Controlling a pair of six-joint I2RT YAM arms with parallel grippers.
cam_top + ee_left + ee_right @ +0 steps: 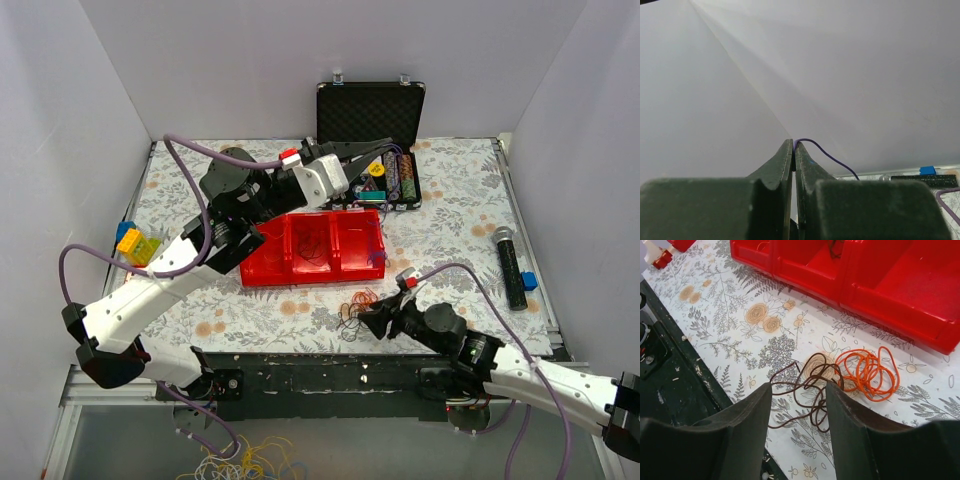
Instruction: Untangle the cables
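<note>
My left gripper (390, 144) is raised above the far side of the red tray (262, 262) and is shut on a thin purple cable (827, 155). That cable hangs down toward the tray's right compartment (377, 243). My right gripper (372, 320) is open and low over the table in front of the tray. In the right wrist view (799, 392) its jaws straddle a loose dark brown cable (815, 385). An orange coil (867, 372) lies just right of the brown one and touches it. Both show in the top view, brown (350, 312) and orange (362, 297). A dark wire (312, 246) lies in the tray's middle compartment.
An open black case (370, 100) with small items stands behind the tray. A black cylinder (511, 268) and a blue block (528, 281) lie at the right. Yellow and blue blocks (135, 243) sit at the left edge. A yellow-white wire bunch (245, 462) hangs below the table front.
</note>
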